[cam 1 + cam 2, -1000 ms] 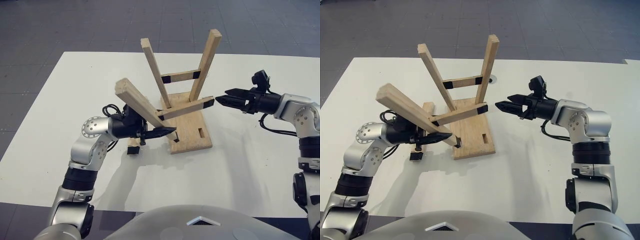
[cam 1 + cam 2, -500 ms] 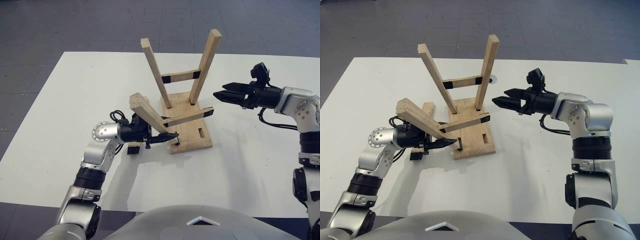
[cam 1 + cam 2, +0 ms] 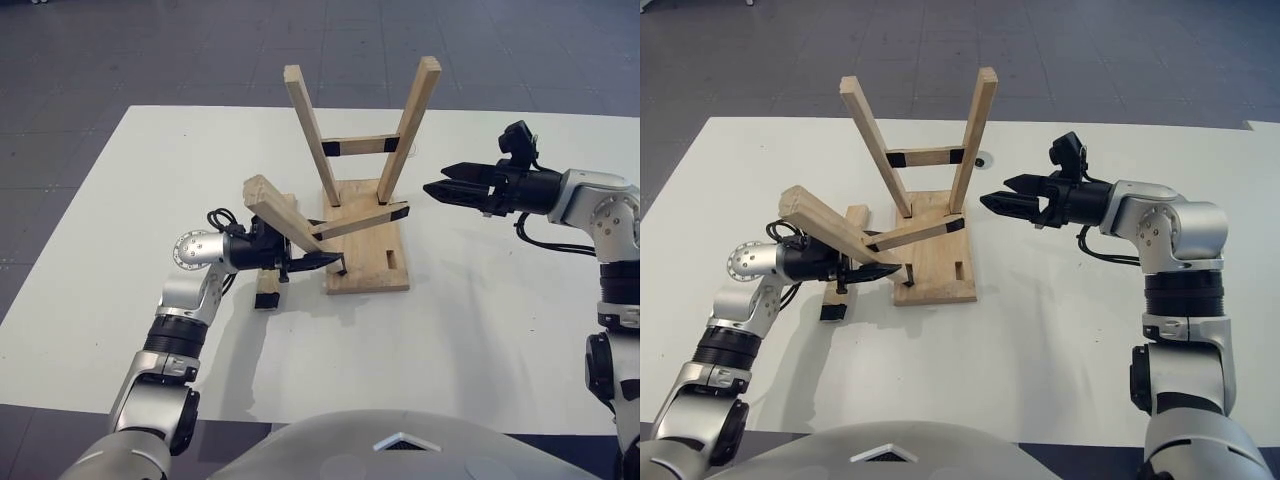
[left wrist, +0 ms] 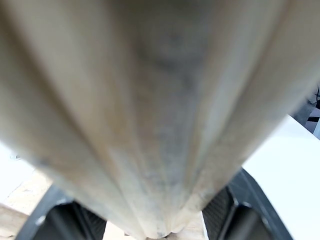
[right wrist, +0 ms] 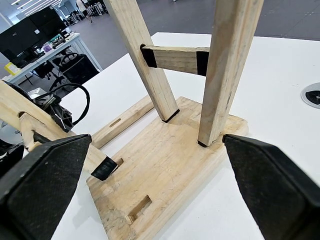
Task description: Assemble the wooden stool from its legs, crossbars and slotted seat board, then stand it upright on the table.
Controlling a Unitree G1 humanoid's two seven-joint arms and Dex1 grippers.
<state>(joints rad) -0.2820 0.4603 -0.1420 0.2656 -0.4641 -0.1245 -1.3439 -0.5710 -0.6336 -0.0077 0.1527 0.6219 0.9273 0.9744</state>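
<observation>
Starting at our left fingers (image 4: 240, 210), what do we have between them?

We have them clamped on the tilted leg (image 3: 280, 212). Our left gripper (image 3: 318, 262) sits low over the table (image 3: 480, 320), at the near left edge of the seat board (image 3: 375, 268).

And how does that leg lie?

It slants up and to the left from the gripper, with its lower end down by the board's near left corner. We cannot tell whether that end sits in a slot. A short crossbar (image 3: 365, 219) with black ends runs rightward from it and ends in the air, well away from the foot of the right upright leg (image 3: 405, 130). The two do not touch.

What about our right fingers (image 5: 45, 185)?

We see them spread apart, gripping nothing. Our right gripper (image 3: 440, 190) hovers above the table just to the right of the upright legs, pointing left at them and apart from the wood.

What does the board carry?

It lies flat around the middle of the table. The left upright leg (image 3: 312, 135) and the right one stand in its far part, both leaning, joined part-way up by an upper crossbar (image 3: 360, 147). We also see a loose wooden piece (image 3: 855, 220) lying flat just left of the board, partly hidden by our left gripper.
</observation>
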